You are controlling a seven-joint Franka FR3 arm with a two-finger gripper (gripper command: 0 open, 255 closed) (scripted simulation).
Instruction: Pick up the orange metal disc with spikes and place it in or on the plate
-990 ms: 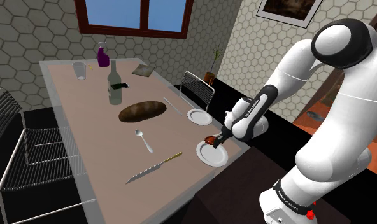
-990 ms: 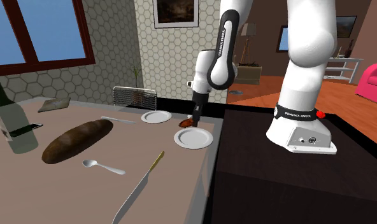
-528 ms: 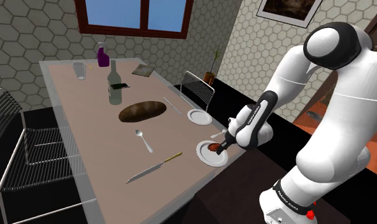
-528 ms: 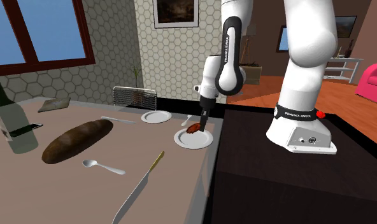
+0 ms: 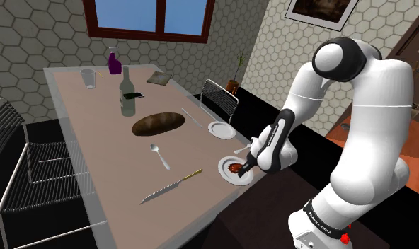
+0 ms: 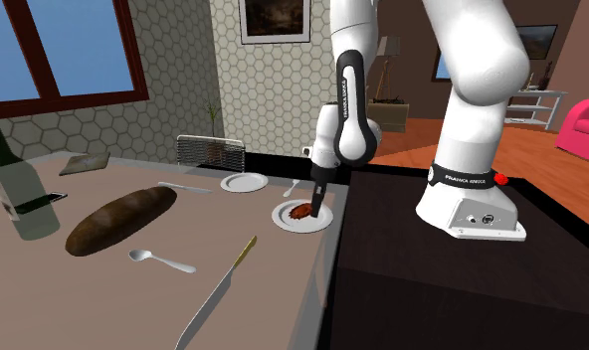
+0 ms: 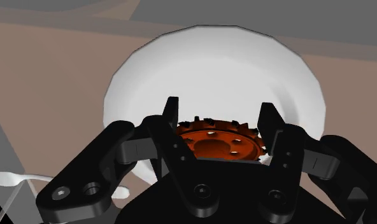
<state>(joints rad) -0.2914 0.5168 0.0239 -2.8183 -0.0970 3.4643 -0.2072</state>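
Hand (image 7: 220, 118) is clenched on the orange spiked disc (image 7: 218, 141), one black finger on each side of its rim. The disc sits low over the white plate (image 7: 213, 63), which lies at the tabletop (image 5: 116, 163) edge nearest the stand. Touching the plate or just above it: cannot tell.

Step in hand: the placing, end of the carry. Next, you'd ease down if any gap is left, part the fingers, then lift straight up so the spikes don't snag.

Farther off are a second small plate (image 5: 221, 130), knife (image 5: 169, 188), spoon (image 5: 158, 155), loaf (image 5: 158, 124) and bottle (image 5: 127, 95). All are apart from the hand and none is in your way.
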